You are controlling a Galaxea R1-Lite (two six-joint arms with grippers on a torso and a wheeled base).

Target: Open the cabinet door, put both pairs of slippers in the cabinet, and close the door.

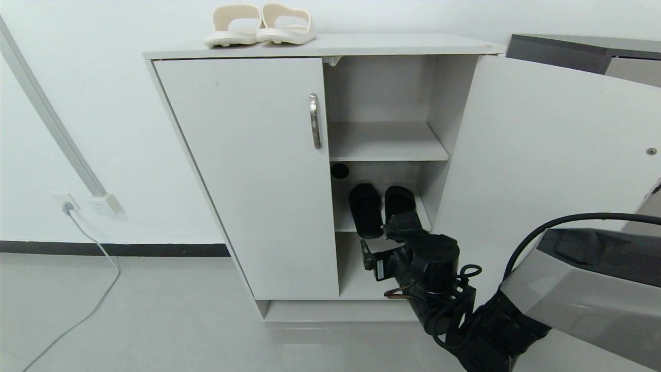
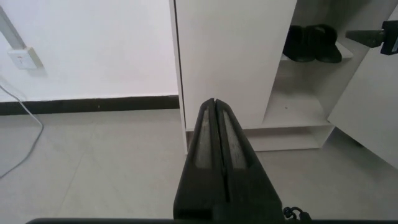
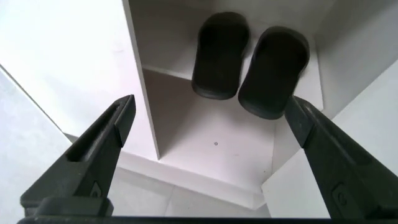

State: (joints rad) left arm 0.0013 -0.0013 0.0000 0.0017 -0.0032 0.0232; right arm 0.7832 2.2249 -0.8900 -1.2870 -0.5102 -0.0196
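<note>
Right gripper [image 3: 210,109] gaped empty beside black slippers [image 1: 381,209] overhanging their shelf [image 1: 342,221]; a snag could've dragged them off, left gripper [image 2: 214,103] pinched closed.

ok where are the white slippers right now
In the head view the white slippers sit side by side on the cabinet top, toward its left end, above the closed door.

- right arm [image 1: 439,289] comes in from the lower right and is stretched out forward, with black cables looped around the wrist
- right gripper [image 3: 210,102] is spread really wide, its fingers [image 3: 99,143] splayed far apart and not clamped on anything
- left gripper [image 2: 214,107] has its two fingers pressed flat together, tips touching, angled forward and down
</note>
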